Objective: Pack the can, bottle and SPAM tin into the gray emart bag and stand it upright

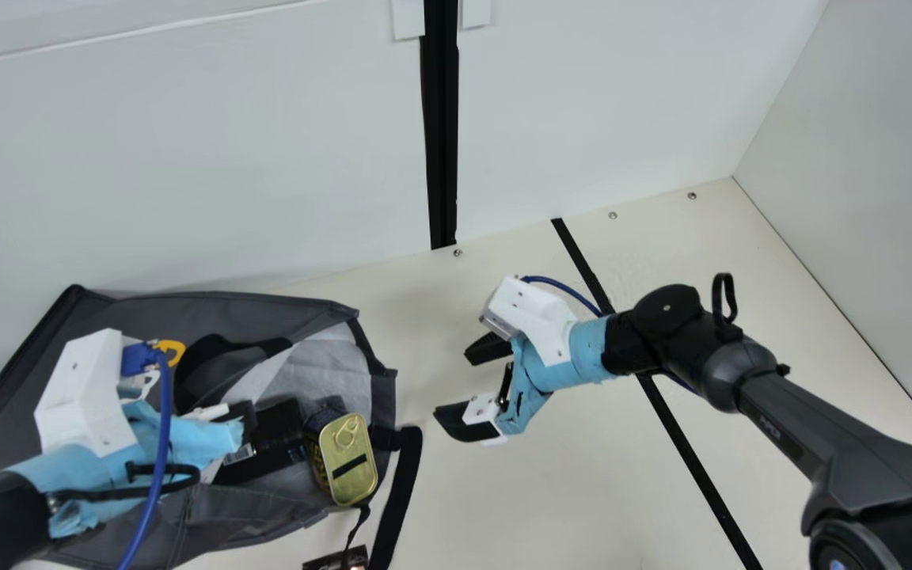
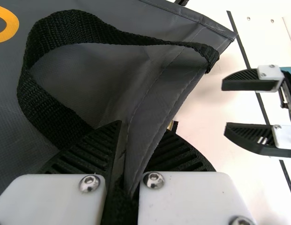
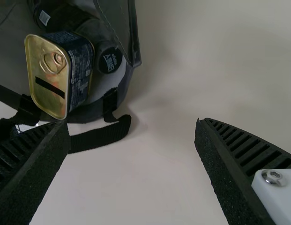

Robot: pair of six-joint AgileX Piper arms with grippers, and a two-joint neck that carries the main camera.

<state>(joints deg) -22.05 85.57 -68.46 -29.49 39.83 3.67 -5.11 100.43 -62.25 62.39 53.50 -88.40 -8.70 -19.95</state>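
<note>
In the main view, my left arm is slanting in from the lower left corner, low over the gray emart bag (image 1: 131,309), with its wrist lying nearly level and the left gripper (image 1: 266,443) pointing toward the bag's mouth. It is grasping the bag: in the left wrist view, its 2 ribbed fingers (image 2: 89,150) are pinching a fold of the gray edge between them, and a black handle (image 2: 61,26) is looping just beside the grip. My right arm is stretching in from the lower right, passing above the black line (image 1: 689,451) on the table (image 1: 583,499), its forearm sloping down to a wrist wrapped in blue. The right gripper (image 1: 454,386) is facing the mouth of the bag from a short way off; it is holding nothing, its 2 fingers standing wide apart. The bag is lying on its side, its mouth turned toward that gripper. At the mouth, the SPAM tin (image 1: 349,459) is resting on its side, showing its gold pull-tab end and sticking partly out. Deeper in, right behind the tin, a dark capped item (image 3: 109,60) is lying in shadow, probably the bottle. A black strap (image 1: 400,491) is trailing from the mouth onto the table.
</note>
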